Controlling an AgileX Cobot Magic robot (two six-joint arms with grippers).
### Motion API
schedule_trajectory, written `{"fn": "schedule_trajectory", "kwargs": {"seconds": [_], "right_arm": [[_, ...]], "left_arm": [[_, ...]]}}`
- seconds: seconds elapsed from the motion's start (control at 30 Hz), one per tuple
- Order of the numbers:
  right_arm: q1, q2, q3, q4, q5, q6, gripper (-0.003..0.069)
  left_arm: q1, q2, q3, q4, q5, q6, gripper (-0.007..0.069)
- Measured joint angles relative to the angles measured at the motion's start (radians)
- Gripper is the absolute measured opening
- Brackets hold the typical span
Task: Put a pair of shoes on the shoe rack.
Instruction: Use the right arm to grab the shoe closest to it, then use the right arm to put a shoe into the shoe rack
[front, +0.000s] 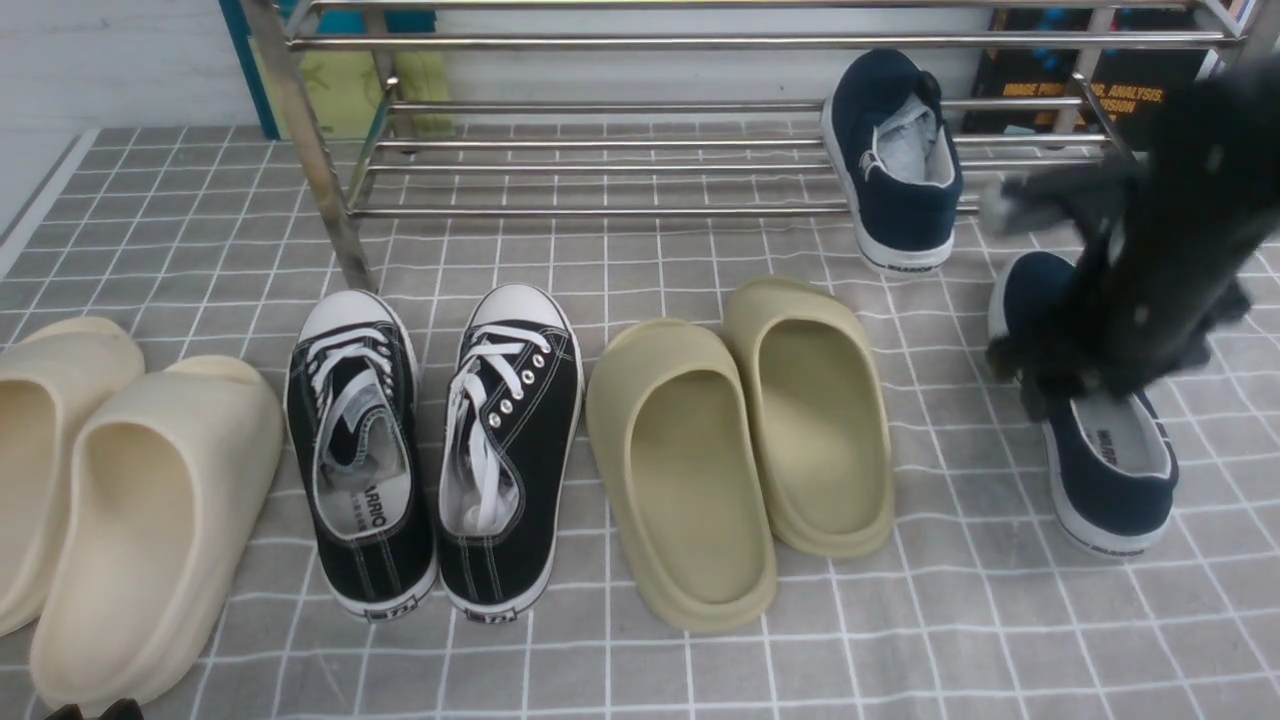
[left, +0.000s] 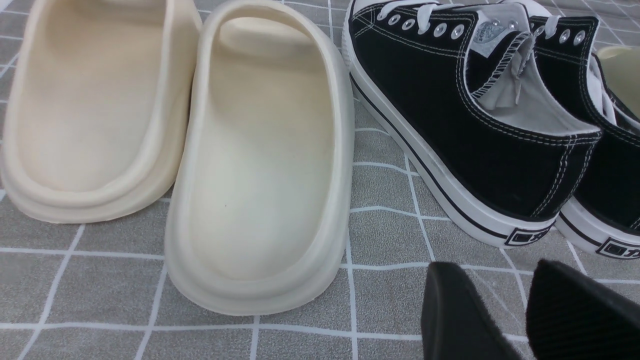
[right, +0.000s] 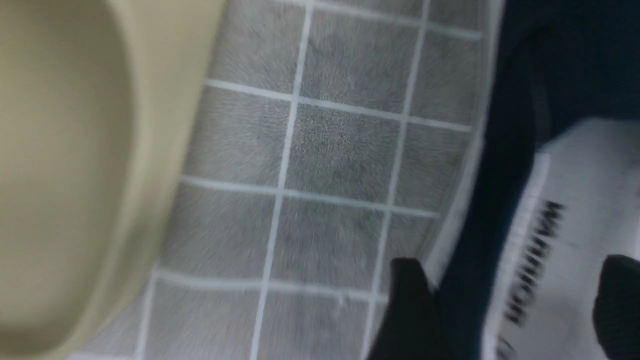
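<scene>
One navy shoe (front: 895, 165) rests on the lowest bars of the silver shoe rack (front: 600, 145), with its heel jutting over the front bar. The other navy shoe (front: 1110, 470) lies on the checked cloth at the right. My right gripper (front: 1060, 385), blurred, hangs over this shoe's opening. In the right wrist view the right gripper (right: 515, 310) stands open astride the shoe's side wall (right: 480, 240), one finger outside it and one over the grey insole. My left gripper (left: 495, 265) is open and empty, low over the cloth on the near side of the black sneakers.
A pair of black lace-up sneakers (front: 430, 450) stands left of centre. Olive slides (front: 740, 450) lie between them and the navy shoe on the cloth. Cream slides (front: 120, 500) fill the near left. A rack leg (front: 320, 170) stands behind the sneakers.
</scene>
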Motion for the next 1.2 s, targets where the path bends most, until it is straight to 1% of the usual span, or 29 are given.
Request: {"fn": "schedule_trajectory", "kwargs": {"seconds": [0.03,0.1,0.13,0.17,0.2,0.23,0.27,0.43,0.53,0.6,0.7,0.8,0.83,0.9,1.1,1.2], "right_arm": [[0.000,0.025,0.044,-0.023,-0.055,0.037,0.0389],[0.000,0.048,0.060,-0.057,-0.091,0.071,0.0288],[0.000,0.048,0.060,-0.057,-0.091,0.071,0.0275],[0.000,0.059,0.064,-0.084,-0.108,0.086,0.0168],[0.000,0.059,0.064,-0.086,-0.108,0.087,0.0141],[0.000,0.057,0.064,-0.088,-0.108,0.098,0.0057],[0.001,0.047,0.064,-0.093,-0.103,0.104,0.0030],[0.001,-0.034,0.029,-0.081,0.028,0.111,0.0026],[0.001,-0.111,-0.030,-0.061,0.129,0.055,0.0026],[0.001,-0.128,-0.057,-0.061,0.140,0.029,0.0026],[-0.006,-0.119,-0.126,-0.069,0.109,0.002,0.0026],[-0.036,-0.027,-0.243,-0.065,0.045,-0.002,0.0026],[-0.039,-0.020,-0.252,-0.065,0.042,-0.003,0.0026],[-0.062,0.088,-0.373,-0.057,0.017,-0.004,0.0026],[-0.084,0.286,-0.624,-0.047,0.025,-0.004,0.0026],[-0.087,0.406,-0.791,-0.043,0.066,-0.007,0.0027]], "left_arm": [[0.000,0.000,0.000,0.000,0.000,0.000,0.0239],[0.000,0.000,0.000,0.000,0.000,0.000,0.0239],[0.000,0.000,0.000,0.000,0.000,0.000,0.0239],[0.000,0.000,0.000,0.000,0.000,0.000,0.0239],[0.000,0.000,0.000,0.000,0.000,0.000,0.0239],[0.000,0.000,0.000,0.000,0.000,0.000,0.0239],[0.000,0.000,0.000,0.000,0.000,0.000,0.0239],[0.000,0.000,0.000,0.000,0.000,0.000,0.0239],[0.000,0.000,0.000,0.000,0.000,0.000,0.0239],[0.000,0.000,0.000,0.000,0.000,0.000,0.0239],[0.000,0.000,0.000,0.000,0.000,0.000,0.0239],[0.000,0.000,0.000,0.000,0.000,0.000,0.0239],[0.000,0.000,0.000,0.000,0.000,0.000,0.0239],[0.000,0.000,0.000,0.000,0.000,0.000,0.0239],[0.000,0.000,0.000,0.000,0.000,0.000,0.0239],[0.000,0.000,0.000,0.000,0.000,0.000,0.0239]]}}
